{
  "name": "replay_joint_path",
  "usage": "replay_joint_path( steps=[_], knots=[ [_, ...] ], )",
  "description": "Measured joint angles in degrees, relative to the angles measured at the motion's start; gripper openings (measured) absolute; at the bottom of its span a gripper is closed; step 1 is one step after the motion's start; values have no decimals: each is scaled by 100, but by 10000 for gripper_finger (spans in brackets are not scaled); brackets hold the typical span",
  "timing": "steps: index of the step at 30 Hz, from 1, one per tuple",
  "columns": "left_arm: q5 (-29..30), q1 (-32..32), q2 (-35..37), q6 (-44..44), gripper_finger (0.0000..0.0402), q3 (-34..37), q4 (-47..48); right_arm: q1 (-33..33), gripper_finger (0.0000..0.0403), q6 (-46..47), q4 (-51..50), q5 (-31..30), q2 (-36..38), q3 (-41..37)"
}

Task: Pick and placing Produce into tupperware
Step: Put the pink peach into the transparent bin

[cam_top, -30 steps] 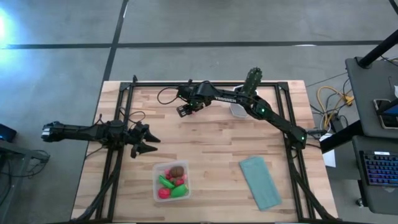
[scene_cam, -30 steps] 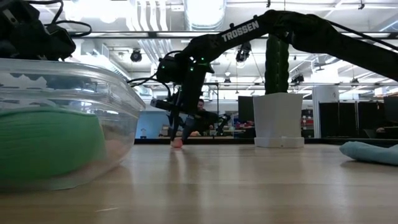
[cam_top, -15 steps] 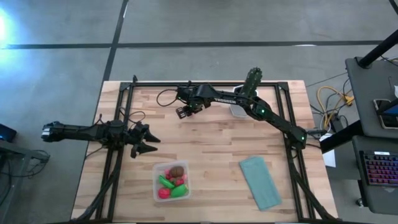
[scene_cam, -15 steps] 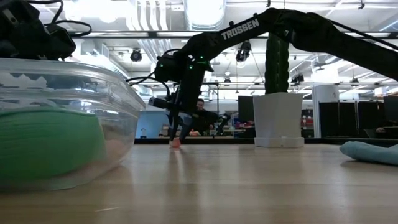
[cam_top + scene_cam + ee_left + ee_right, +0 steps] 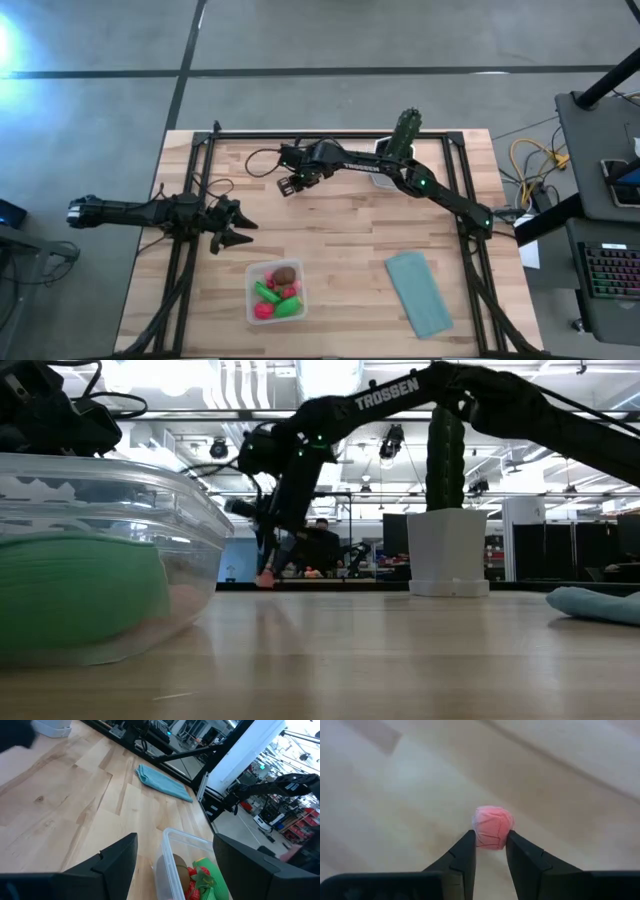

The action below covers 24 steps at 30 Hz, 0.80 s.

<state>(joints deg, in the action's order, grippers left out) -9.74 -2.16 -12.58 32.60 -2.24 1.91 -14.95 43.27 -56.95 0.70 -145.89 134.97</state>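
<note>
The right arm extends across the far side of the tabletop, its end effector [image 5: 288,186] clamped, fingers [image 5: 462,857] pointing down. The left arm rests at the left edge, its end effector [image 5: 238,232] with fingers spread.

A light wooden table [image 5: 330,235] carries a clear tupperware [image 5: 275,291] near its front edge. A flat teal cloth [image 5: 418,290] lies to the right of the tupperware; a potted cactus [image 5: 402,135] stands far behind the cloth.
</note>
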Motion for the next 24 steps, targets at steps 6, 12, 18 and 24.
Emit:
replay_joint_path(
  steps=[6,12,18,24],
  knots=[
    [-2,1,2,1,246,0,0,342,91,-106,-22,555,382,-6],
    [-2,1,0,-1,246,0,0,991,91,-887,-2,2197,1008,5],
    [0,0,-2,0,246,0,0,1648,91,-417,-9,2702,1049,-10],
    [-1,1,0,0,246,0,-2,2083,91,-157,174,2683,676,-19]
  ],
)
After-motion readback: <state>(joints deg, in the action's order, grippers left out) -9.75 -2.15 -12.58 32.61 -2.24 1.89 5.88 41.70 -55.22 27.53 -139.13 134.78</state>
